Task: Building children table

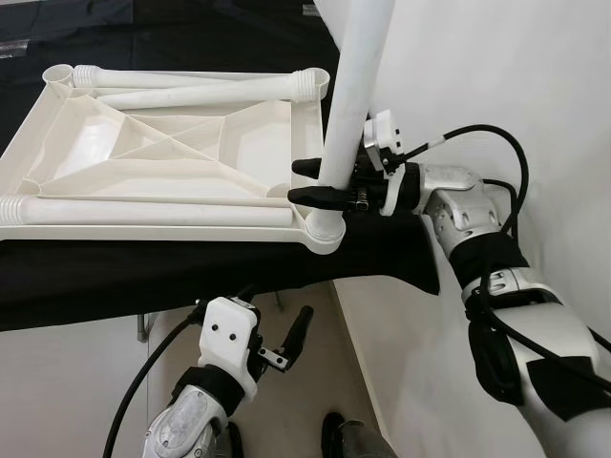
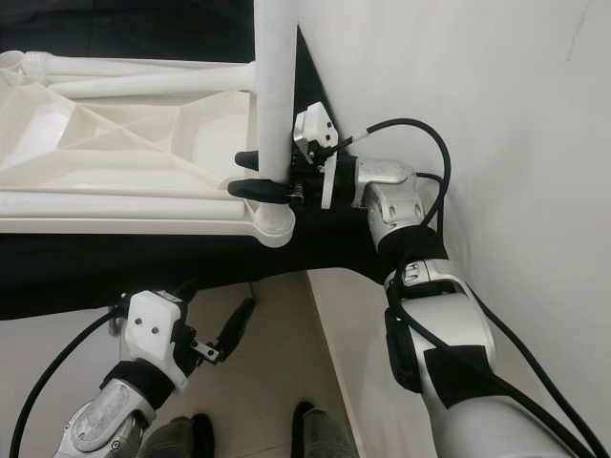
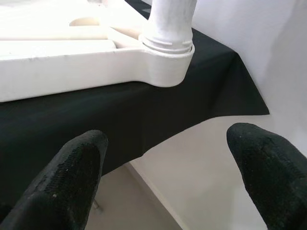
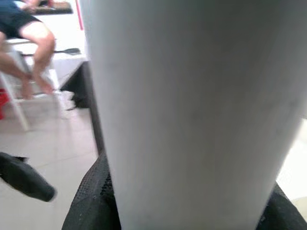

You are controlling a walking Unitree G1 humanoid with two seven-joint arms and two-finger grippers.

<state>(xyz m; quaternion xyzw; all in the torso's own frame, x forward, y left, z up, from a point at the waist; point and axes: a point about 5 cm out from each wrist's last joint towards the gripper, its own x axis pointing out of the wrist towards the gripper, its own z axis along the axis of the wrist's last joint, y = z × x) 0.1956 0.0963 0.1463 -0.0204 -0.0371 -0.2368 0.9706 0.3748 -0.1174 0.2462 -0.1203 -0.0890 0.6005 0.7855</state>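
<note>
A white plastic tabletop lies upside down on a black cloth. One white leg stands upright in its near right corner socket. My right gripper is shut on that leg just above the socket, one black finger on each side. Other white legs lie loose on the tabletop's far side, and another leg lies along its near edge. My left gripper hangs open below the table edge, holding nothing; its wrist view looks slightly down at the socket.
The black cloth drapes over the support's front edge. A white wall stands close on the right. In the right wrist view, a person's legs and a white chair show far off on the tiled floor.
</note>
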